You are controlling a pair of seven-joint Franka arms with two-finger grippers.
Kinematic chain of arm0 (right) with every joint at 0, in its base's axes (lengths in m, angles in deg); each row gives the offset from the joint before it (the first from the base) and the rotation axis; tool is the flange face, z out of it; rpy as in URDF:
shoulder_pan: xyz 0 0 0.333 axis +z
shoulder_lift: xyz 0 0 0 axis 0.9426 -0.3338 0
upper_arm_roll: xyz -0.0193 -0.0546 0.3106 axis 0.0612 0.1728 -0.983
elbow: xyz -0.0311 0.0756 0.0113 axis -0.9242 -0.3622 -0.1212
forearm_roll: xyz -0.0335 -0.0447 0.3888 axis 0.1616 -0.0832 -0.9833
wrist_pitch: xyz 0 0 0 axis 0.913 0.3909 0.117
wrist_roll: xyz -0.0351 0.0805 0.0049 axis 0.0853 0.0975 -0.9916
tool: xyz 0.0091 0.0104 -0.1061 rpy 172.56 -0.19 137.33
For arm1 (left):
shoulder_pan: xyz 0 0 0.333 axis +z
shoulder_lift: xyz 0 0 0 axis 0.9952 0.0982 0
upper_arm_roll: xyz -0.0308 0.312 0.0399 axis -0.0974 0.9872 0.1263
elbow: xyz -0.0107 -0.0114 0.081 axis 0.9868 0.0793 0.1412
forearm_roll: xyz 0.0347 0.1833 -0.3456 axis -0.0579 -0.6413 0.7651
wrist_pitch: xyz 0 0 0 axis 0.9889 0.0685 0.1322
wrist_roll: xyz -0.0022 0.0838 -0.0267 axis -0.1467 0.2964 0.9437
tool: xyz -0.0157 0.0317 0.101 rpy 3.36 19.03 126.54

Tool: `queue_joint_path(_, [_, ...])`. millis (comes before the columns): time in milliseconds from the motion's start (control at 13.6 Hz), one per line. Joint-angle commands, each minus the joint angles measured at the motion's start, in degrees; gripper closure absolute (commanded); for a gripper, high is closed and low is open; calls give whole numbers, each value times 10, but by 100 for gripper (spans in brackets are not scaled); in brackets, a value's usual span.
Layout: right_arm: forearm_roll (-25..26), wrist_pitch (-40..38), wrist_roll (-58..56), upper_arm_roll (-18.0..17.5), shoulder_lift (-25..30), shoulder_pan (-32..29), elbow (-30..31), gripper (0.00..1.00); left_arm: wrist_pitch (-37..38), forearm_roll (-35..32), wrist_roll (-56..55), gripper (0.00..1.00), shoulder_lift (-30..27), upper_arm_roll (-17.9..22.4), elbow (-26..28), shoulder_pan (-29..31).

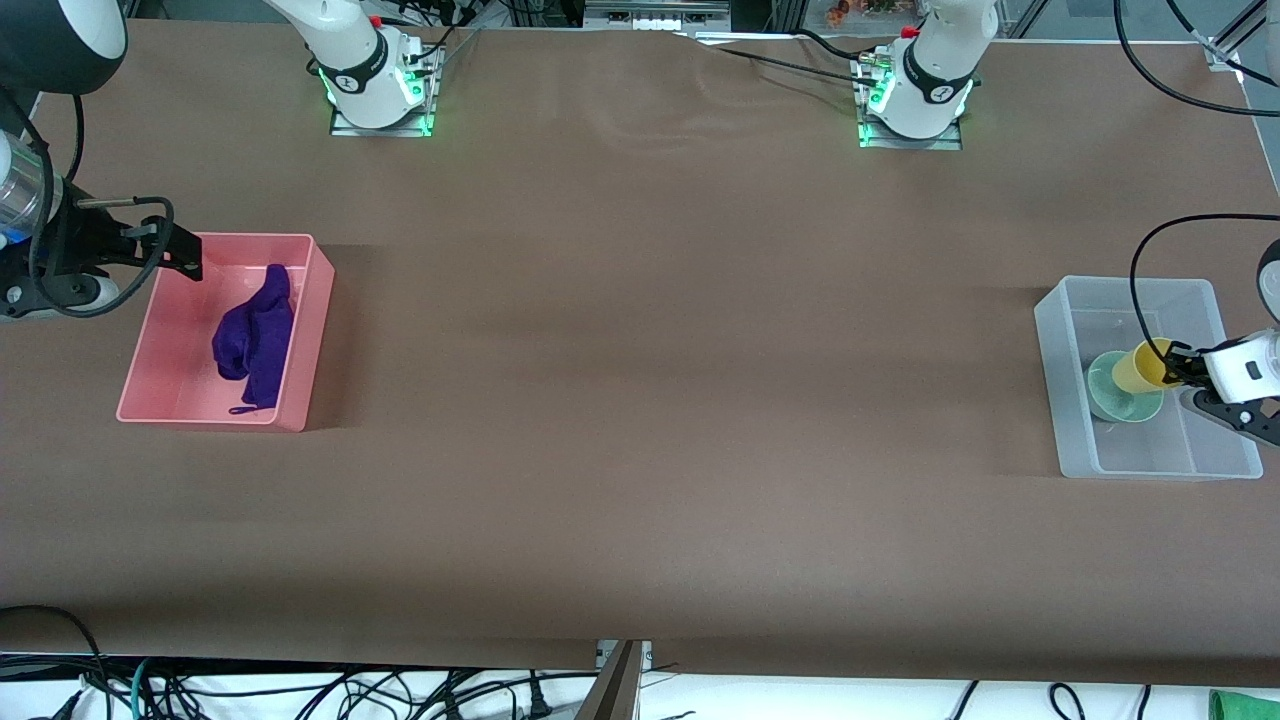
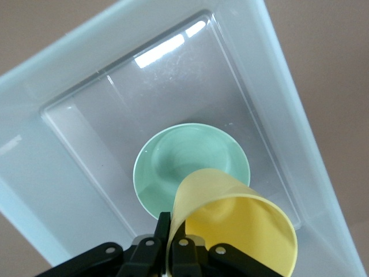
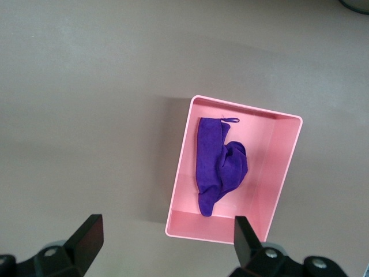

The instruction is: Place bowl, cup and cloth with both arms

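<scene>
We see the brown table [image 1: 640,400] carrying two bins well apart: a pink bin [image 1: 160,400] toward the right arm's end and a clear bin [image 1: 1160,465] toward the left arm's end. In the pink bin lies the cloth [image 1: 255,335], folded and stretched lengthwise against one long wall; the right wrist view shows the cloth's loop [image 3: 231,120] plainly at one end, a detail the front view gives only as a thin curl near the bin's nearer wall. The right tool [image 1: 180,255] hangs over the farther corner of the pink bin, and only the right wrist view shows us how it stands — its fingers [image 3: 86,235] spread wide with nothing between them. In the clear bin the bowl [image 1: 1115,395] rests on the floor, upright. The left tool [image 1: 1180,368] is over that bin, gripping the cup [image 1: 1140,365], which is held roughly upright above the bowl. The left wrist view adds what the front one cannot — the fingers [image 2: 163,239] pinch the cup's wall at the rim, and the cup's open mouth [image 2: 242,236] faces that camera, overlapping the bowl's edge.
</scene>
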Motion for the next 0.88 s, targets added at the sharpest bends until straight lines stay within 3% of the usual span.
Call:
queue_joint_path(0, [-5, 2, 5, -1, 1, -3, -2, 0, 24, 3, 14, 0, -15, -12, 7, 9])
queue_joint_path(221, [-6, 2, 5, -1, 1, -3, -2, 0, 107, 10, 2, 0, -49, -51, -18, 7])
queue_joint_path(368, [-6, 1, 5, -1, 1, -3, -3, 0, 143, 20, -33, 0, -62, -97, -50, 7])
queue_joint_path(809, [-8, 3, 4, 0, 1, -4, -3, 0, 272, 21, -330, 0, -76, -269, -124, 8])
